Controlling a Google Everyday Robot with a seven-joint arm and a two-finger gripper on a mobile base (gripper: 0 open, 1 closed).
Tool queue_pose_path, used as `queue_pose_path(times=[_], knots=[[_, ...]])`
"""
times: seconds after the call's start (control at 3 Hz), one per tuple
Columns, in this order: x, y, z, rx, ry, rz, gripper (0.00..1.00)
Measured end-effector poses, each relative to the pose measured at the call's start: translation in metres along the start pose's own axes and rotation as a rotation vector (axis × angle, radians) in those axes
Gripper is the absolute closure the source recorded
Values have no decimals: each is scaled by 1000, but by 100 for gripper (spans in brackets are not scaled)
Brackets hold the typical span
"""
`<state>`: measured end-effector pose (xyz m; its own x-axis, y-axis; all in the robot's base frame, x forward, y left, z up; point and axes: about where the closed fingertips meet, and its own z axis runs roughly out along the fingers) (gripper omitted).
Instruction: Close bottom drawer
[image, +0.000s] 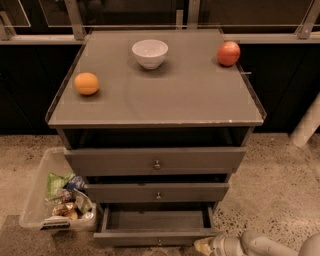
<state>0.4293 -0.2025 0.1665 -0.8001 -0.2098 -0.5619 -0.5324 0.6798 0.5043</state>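
Note:
The grey cabinet (155, 95) has three drawers. The bottom drawer (155, 237) is pulled out towards me, and its empty inside shows from above. Its front runs along the lower edge of the view, with the small knob just visible at the centre. My gripper (204, 245) is at the bottom of the view, just off the drawer front's right end, with my pale arm (260, 245) trailing off to the right. The gripper's tip lies close to the drawer front's right corner; I cannot tell if it touches.
The top drawer (156, 161) and middle drawer (157, 192) stand slightly out. A white bowl (149, 53), an orange (86, 83) and a red apple (228, 53) sit on the cabinet top. A clear bin (55, 200) of snack packets stands on the floor at the left.

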Motion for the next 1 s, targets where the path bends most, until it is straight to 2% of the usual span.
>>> queue_pose_path(times=[0.33, 0.67, 1.0], knots=[[1, -13, 20, 40, 0, 12, 100], [-8, -25, 37, 76, -24, 9, 100], [-29, -37, 42, 128, -82, -12, 100]])
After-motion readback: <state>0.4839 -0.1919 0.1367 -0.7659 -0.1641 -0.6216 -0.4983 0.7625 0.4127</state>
